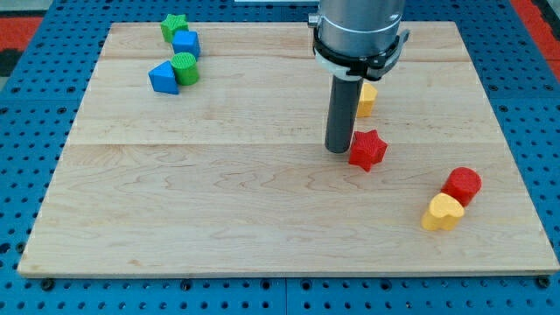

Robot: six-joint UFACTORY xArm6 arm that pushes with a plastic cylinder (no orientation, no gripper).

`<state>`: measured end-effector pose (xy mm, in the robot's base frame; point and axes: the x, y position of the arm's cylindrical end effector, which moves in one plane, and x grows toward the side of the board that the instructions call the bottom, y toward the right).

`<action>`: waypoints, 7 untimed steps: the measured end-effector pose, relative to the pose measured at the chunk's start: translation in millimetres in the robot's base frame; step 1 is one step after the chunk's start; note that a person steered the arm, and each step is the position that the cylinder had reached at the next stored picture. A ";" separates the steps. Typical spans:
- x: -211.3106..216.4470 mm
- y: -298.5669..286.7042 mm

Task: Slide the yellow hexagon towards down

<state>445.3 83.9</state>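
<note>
Camera view shows my tip [338,150] resting on the board just left of the red star [367,149], with the yellow hexagon [367,98] above it toward the view's top, half hidden behind the rod. There are no fingers here, only the bare rod. The push looks not yet begun: I judge the tip must first get above the hexagon

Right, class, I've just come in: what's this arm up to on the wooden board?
A robot arm's dark rod is down on the wooden board. My tip sits just left of the red star, with the yellow hexagon partly hidden behind the rod, above the star. A red cylinder and yellow heart touch near the view's right. Two green and two blue blocks cluster at top left.
</note>
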 end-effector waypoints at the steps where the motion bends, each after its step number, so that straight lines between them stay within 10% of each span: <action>1: -1.1 54.9; 3: 34.1 74.1; 5: -43.3 -59.9; 7: -111.1 -1.4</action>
<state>334.2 82.5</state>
